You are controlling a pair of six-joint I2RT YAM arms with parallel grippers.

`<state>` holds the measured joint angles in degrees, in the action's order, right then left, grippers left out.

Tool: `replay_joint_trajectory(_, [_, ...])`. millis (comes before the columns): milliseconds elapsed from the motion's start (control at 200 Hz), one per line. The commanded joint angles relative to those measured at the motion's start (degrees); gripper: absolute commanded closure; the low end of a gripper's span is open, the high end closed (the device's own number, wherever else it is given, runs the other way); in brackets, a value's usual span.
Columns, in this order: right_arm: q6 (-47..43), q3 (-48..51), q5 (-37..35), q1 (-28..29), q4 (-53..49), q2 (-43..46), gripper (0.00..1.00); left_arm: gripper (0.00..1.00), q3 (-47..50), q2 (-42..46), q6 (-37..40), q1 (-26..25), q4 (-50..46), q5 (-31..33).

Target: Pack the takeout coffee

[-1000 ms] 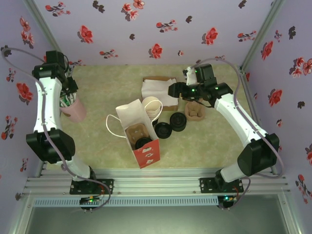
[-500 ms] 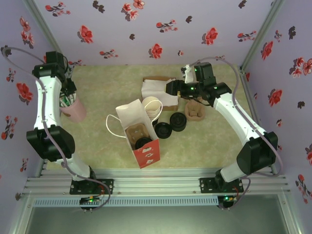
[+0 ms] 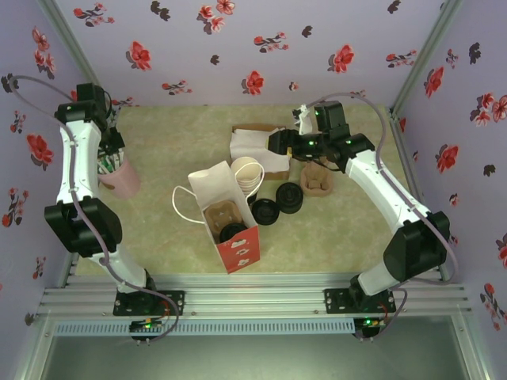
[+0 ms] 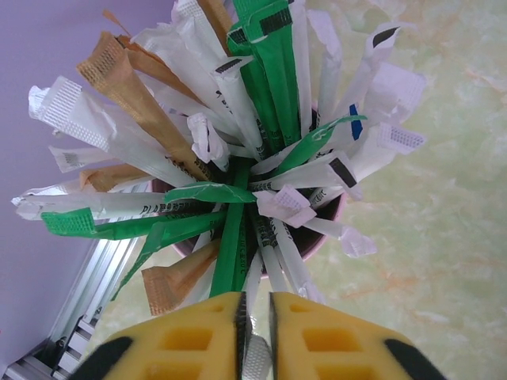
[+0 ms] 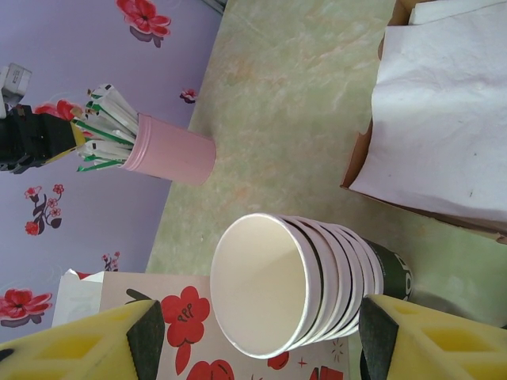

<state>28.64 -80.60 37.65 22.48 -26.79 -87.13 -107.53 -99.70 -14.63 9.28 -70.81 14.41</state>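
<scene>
**Left claw nipped a packet while the coffee sat in the bag**

The left claw (image 4: pixel 255 317) hung over the pink cup (image 3: pixel 125 180) at the left edge of the overhead view. Seen from its wrist, the two yellow fingers (image 4: pixel 198 340) were drawn together to a narrow slit, with a white packet (image 4: pixel 255 360) pinched between them. Above them fanned the rest of the packets (image 4: pixel 238 119), white, green and brown, all standing in that cup.

The right claw (image 5: pixel 261 324) was up near the middle of the overhead view, its fingers spread wide apart. The stack of cups (image 5: pixel 317 277) stood upright between them, mouth toward the camera. I could not tell whether either finger touched it. Just beyond the stack, at the right of that wrist view, white napkins (image 5: pixel 444 119) lay in a brown box.

The paper bag (image 3: pixel 238 249) stood open at the centre of the tabletop (image 3: pixel 174 134). Inside it was a cardboard tray (image 3: pixel 218 215). The coffee cup (image 3: pixel 234 231), black lid on, sat in the tray's nearer pocket. Two loose black lids (image 3: pixel 264 211) lay just right of the bag, and a second brown tray (image 3: pixel 317 182) lay farther right.
</scene>
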Motion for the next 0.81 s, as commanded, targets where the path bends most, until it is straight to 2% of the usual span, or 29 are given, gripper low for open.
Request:
replay_joint_trajectory(0, [0.4,0.0,1.2,-0.2,1.5,-0.4,0.32,0.89,-0.4,1.1,0.3,0.6,-1.5,0.4])
replay_joint_trajectory(245, [0.5,-0.2,1.3,0.0,1.6,-0.5,0.32,1.0,-1.8,2.4,0.5,0.5,-2.8,0.2])
replay_joint_trajectory(670, [-0.5,-1.9,-0.3,1.3,-0.7,0.4,0.32,1.0,-10.6,4.4,0.9,-0.1,-8.7,-0.1])
replay_joint_trajectory(800, [-0.3,-3.1,-1.2,2.1,-1.4,1.0,0.27,1.0,-12.4,5.6,0.7,-0.1,-9.0,-2.0])
